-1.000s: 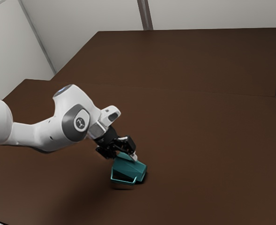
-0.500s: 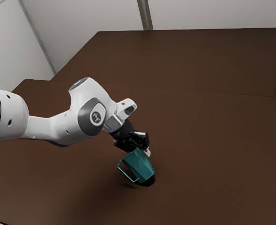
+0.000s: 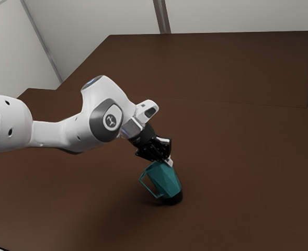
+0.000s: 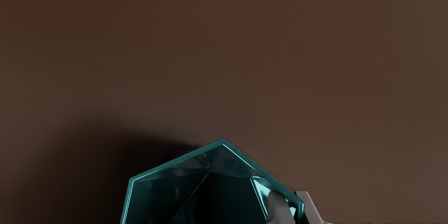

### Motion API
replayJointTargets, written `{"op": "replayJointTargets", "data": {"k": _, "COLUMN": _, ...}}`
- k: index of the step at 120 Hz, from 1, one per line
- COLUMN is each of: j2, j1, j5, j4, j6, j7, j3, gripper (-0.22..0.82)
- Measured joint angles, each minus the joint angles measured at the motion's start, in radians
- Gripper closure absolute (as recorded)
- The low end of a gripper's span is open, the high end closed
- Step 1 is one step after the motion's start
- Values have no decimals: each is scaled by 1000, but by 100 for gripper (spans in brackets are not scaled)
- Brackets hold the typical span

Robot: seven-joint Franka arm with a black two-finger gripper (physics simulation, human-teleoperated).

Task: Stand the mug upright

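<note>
My pincer (image 3: 168,162) pinching the teal mug (image 3: 167,181) by its rim (image 4: 262,172), one finger (image 4: 277,210) inside, one (image 4: 310,206) outside, mug tilted, handle (image 3: 148,189) toward the exterior view's left, brown table (image 3: 242,178) below.

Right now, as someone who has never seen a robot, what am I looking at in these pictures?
You are looking at a computer-simulated scene. The white machine is a jointed Franka arm, ending in a black two-fingered claw. The exterior view is taken from beside the arm, which reaches in from that view's left. The wrist view comes from a camera on the arm's hand, looking past its fingertips.

On the brown table side of things, there is one teal mug. The claw holds it by the wall at its rim: one finger inside, the other outside. The mug leans, with its handle toward the exterior view's left. Whether its base touches the table, I can't tell.
</note>
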Motion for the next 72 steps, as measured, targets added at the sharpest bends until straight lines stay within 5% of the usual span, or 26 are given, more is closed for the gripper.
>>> {"op": "replayJointTargets", "data": {"k": 37, "j2": -31, "j1": 7, "j5": 77, "j4": 18, "j6": -85, "j7": -51, "j3": 32, "gripper": 79}}
{"op": "replayJointTargets", "data": {"k": 72, "j2": -30, "j1": 160, "j5": 320, "j4": 68, "j6": -185, "j7": -81, "j3": 36, "gripper": 79}}
